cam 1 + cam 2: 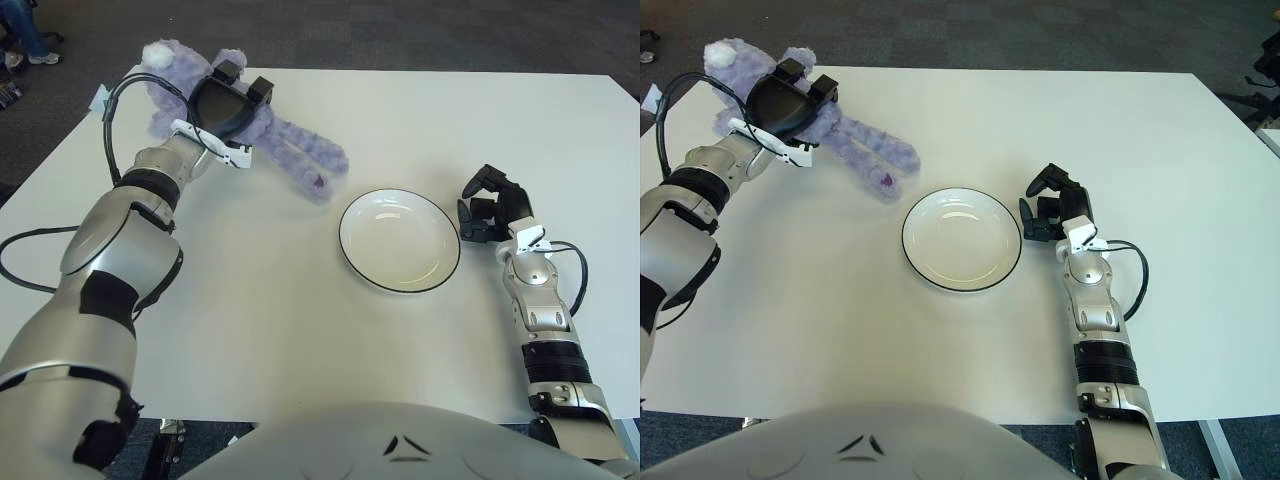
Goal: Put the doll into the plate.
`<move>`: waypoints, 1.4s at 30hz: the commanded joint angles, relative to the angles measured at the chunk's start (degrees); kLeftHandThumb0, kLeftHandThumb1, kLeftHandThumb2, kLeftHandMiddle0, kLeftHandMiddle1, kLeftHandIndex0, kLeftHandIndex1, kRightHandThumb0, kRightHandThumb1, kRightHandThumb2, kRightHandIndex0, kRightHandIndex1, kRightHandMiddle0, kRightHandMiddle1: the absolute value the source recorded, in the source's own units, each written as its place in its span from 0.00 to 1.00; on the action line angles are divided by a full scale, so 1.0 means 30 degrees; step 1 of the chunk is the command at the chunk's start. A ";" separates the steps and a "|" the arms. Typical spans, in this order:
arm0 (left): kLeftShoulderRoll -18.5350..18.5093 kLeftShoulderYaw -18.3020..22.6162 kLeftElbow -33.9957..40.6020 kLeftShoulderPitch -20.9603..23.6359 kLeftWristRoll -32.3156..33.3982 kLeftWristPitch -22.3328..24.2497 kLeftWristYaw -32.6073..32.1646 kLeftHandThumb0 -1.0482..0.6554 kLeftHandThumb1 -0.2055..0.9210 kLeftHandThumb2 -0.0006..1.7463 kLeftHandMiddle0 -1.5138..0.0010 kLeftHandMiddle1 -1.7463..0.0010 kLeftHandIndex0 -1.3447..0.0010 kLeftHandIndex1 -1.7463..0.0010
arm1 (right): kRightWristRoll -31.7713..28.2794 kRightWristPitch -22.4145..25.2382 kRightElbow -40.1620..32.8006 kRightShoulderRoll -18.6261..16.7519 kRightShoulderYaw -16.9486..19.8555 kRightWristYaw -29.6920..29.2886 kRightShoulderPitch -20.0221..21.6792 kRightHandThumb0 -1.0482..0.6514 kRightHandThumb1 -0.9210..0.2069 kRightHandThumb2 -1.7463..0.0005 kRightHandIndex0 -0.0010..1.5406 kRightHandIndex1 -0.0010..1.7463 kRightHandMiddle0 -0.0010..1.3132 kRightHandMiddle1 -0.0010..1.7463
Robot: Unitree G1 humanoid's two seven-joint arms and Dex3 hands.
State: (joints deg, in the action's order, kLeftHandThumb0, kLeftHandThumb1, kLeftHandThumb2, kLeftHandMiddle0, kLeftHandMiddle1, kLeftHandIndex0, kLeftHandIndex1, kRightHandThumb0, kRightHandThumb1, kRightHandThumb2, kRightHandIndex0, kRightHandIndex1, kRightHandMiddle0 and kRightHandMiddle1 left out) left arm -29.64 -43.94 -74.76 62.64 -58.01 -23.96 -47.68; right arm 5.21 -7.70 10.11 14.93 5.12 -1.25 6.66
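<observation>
Purple plush, the doll [270, 145] is being lifted off the far left of the white tabletop [300, 330] with the left robot hand [232, 98] clasped over its body, so carrying it to the empty plate [400, 240] remains, the right robot hand [488, 210] curled idle beside the plate's right rim.

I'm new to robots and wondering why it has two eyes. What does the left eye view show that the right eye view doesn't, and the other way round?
Only the left eye view shows a person's leg and shoe on the floor at the top left. Only the right eye view shows a dark chair base at the right edge. Both show the left hand on the purple doll, the empty plate on the table, and the right hand beside the plate's right.
</observation>
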 commanded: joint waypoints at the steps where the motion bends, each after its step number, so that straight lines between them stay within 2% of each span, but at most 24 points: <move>1: -0.0429 -0.0212 0.0215 0.0594 -0.0355 -0.0125 -0.0805 0.62 0.34 0.85 0.61 0.01 0.56 0.00 | 0.0107 0.1031 0.0693 -0.0222 -0.0248 0.0288 -0.0669 0.33 0.54 0.24 0.80 1.00 0.47 1.00; 6: -0.0627 -0.0334 0.0563 0.0743 -0.0671 -0.0367 -0.1524 0.61 0.36 0.83 0.62 0.01 0.57 0.00 | 0.0274 0.1073 0.0631 -0.0202 -0.0321 0.0205 -0.0680 0.33 0.54 0.24 0.80 1.00 0.47 1.00; 15: -0.1021 -0.0303 0.2178 0.0940 -0.0897 -0.1170 -0.2268 0.62 0.33 0.85 0.60 0.01 0.55 0.00 | 0.0254 0.1021 0.0739 -0.0178 -0.0344 0.0283 -0.0598 0.33 0.54 0.25 0.80 1.00 0.47 1.00; 24: -0.1490 0.0372 0.4281 0.0418 -0.0588 -0.1886 -0.2707 0.62 0.33 0.85 0.60 0.01 0.55 0.00 | 0.0305 0.1037 0.0808 -0.0143 -0.0387 0.0282 -0.0520 0.33 0.54 0.24 0.80 1.00 0.47 1.00; 31: -0.1720 0.1173 0.5464 0.0404 -0.0258 -0.2397 -0.2479 0.62 0.29 0.88 0.58 0.00 0.52 0.00 | 0.0275 0.0925 0.0840 -0.0097 -0.0447 0.0356 -0.0502 0.33 0.54 0.24 0.80 1.00 0.47 1.00; 35: -0.1760 0.1482 0.5831 0.0331 -0.0218 -0.2636 -0.2501 0.62 0.24 0.92 0.55 0.00 0.49 0.00 | 0.0280 0.0928 0.0866 -0.0091 -0.0475 0.0379 -0.0476 0.33 0.54 0.24 0.80 1.00 0.47 1.00; 40: -0.1760 0.1888 0.6146 0.0248 -0.0055 -0.3059 -0.2346 0.62 0.25 0.91 0.56 0.00 0.50 0.00 | 0.0300 0.0951 0.0851 -0.0068 -0.0499 0.0399 -0.0474 0.33 0.54 0.25 0.80 1.00 0.47 1.00; 42: -0.1758 0.2036 0.6251 0.0232 0.0008 -0.3229 -0.2245 0.62 0.22 0.87 0.44 0.18 0.47 0.00 | 0.0296 0.0964 0.0828 -0.0056 -0.0504 0.0422 -0.0483 0.33 0.54 0.25 0.80 1.00 0.47 1.00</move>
State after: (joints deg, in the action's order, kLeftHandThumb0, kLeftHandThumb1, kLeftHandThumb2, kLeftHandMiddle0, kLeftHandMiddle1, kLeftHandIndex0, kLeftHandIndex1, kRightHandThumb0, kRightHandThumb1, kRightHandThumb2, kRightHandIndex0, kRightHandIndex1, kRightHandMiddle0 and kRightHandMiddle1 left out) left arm -34.17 -39.11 -56.86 62.99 -58.86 -32.97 -54.75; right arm 5.32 -7.28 10.29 14.97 4.71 -1.26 7.31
